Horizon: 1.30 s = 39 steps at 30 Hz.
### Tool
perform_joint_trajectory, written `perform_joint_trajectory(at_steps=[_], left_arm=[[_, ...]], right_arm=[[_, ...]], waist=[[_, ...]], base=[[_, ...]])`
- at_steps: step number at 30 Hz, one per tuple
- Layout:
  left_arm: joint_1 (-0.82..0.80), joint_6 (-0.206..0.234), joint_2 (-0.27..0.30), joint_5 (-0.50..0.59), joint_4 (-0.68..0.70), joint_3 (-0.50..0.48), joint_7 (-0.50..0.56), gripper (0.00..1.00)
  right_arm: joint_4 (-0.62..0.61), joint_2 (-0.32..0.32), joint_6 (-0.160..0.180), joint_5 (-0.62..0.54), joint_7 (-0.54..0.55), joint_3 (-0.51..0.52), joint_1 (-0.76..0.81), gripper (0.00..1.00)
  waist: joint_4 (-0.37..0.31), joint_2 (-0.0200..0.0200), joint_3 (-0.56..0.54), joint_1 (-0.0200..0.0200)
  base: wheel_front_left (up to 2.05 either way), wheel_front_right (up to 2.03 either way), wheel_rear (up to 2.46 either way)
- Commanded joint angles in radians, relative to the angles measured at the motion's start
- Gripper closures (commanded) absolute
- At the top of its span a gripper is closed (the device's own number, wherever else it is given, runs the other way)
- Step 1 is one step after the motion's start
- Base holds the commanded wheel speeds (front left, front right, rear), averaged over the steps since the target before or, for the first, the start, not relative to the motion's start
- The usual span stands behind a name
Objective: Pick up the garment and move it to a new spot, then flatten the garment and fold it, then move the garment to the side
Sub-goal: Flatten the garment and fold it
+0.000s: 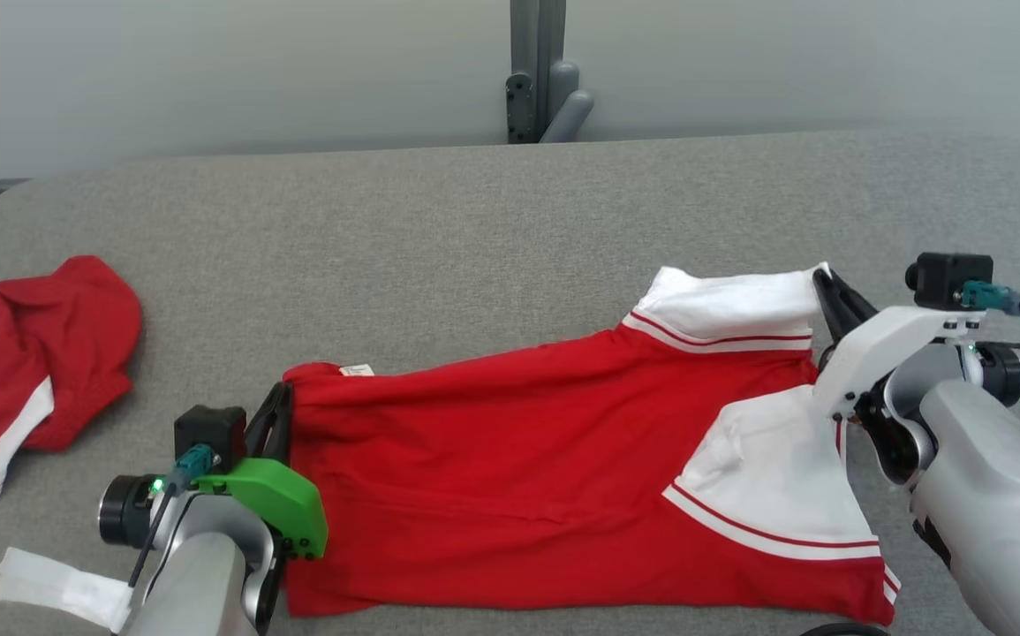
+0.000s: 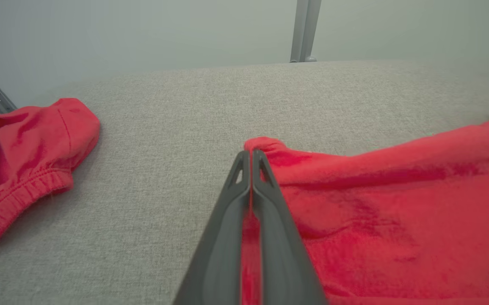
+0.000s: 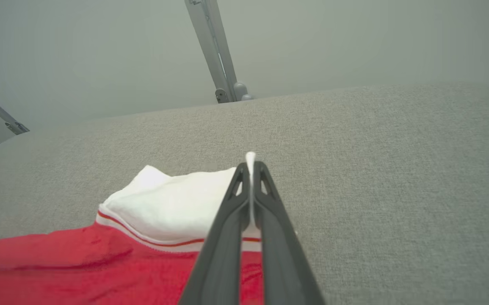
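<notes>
The garment [image 1: 518,468] is a red shirt with white, red-striped sleeves, spread across the near half of the grey table [image 1: 474,230]. My left gripper [image 1: 284,393] is shut on the garment's red far-left corner [image 2: 265,146], cloth pinched between the dark fingers [image 2: 227,228]. On the other side, my right gripper [image 1: 820,278] is shut on the far corner of the upper white sleeve [image 3: 176,203]; a sliver of white cloth sticks out past its tip [image 3: 250,157]. The lower white sleeve [image 1: 774,486] lies flat beside the right wrist.
A second red and white garment [image 1: 33,371] lies crumpled at the table's left edge, seen too in the left wrist view [image 2: 28,161]. A white strip [image 1: 59,587] sits at the near left corner. A grey post [image 1: 538,71] stands behind the table.
</notes>
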<state>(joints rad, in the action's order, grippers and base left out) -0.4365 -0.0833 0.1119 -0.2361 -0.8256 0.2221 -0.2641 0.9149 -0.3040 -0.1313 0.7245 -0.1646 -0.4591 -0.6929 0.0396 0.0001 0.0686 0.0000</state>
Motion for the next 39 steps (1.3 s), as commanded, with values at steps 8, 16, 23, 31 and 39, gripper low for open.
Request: perform_joint_trajectory(at_steps=[8,16,23,31,39], left_arm=[[0.115,0.007,0.016,-0.001,0.034,-0.060,0.000,1.00],[0.188,0.010,0.003,-0.001,0.061,-0.107,0.000,1.00],[0.233,0.005,-0.012,0.012,0.083,-0.137,0.000,1.00],[0.275,0.004,-0.026,0.017,0.136,-0.188,0.000,1.00],[0.320,-0.001,-0.039,0.039,0.202,-0.240,0.000,1.00]], right_arm=[[-0.128,-0.018,0.001,0.063,-0.039,-0.015,0.184,1.00],[-0.171,0.003,0.001,0.086,-0.053,-0.014,0.300,1.00],[-0.184,0.031,0.001,0.084,-0.076,0.016,0.350,1.00],[-0.217,0.044,0.001,0.076,-0.091,0.059,0.384,1.00],[-0.276,0.051,0.001,0.075,-0.095,0.103,0.448,1.00]], waist=[[-0.078,-0.0001,-0.067,0.0000],[-0.092,-0.0001,-0.071,0.0000],[-0.095,-0.0001,-0.074,0.0000],[-0.099,-0.0001,-0.083,0.0000],[-0.106,-0.0001,-0.097,0.0000]], base=[[0.00,0.00,0.00],[0.00,0.00,0.00],[0.00,0.00,0.00],[0.00,0.00,0.00],[0.00,0.00,0.00]])
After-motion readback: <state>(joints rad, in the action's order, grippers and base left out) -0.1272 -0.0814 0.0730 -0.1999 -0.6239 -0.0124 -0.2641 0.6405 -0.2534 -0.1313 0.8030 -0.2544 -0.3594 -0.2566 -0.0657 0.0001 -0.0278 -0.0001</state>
